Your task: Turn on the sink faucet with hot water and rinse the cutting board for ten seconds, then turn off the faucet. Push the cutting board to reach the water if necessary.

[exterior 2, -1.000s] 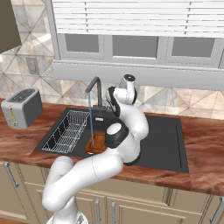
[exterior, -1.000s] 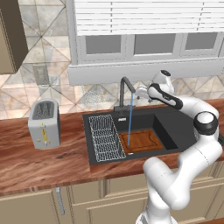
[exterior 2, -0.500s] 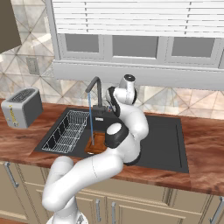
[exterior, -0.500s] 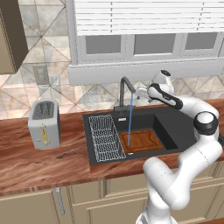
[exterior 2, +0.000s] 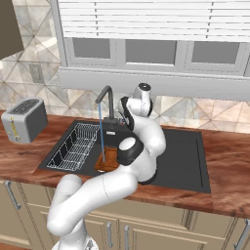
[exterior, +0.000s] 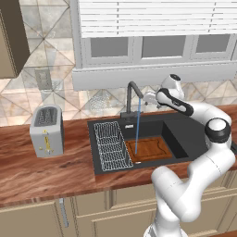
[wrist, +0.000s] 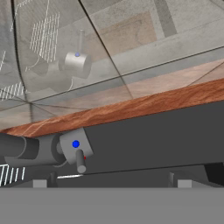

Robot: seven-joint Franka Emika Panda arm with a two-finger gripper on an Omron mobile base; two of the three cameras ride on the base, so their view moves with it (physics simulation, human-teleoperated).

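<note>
While water (exterior: 137,127) runs, sink faucet (exterior: 131,98) lever just beside open claw (exterior: 149,97)

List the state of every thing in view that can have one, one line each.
Faucet: running.
Water: falling in a thin stream onto the board.
Cutting board: flat in the sink, under the stream.
Sink: holds the board and rack.
Wire rack: empty.
Gripper: open, beside the faucet, holding nothing.
Toaster: nothing in its slots.
</note>
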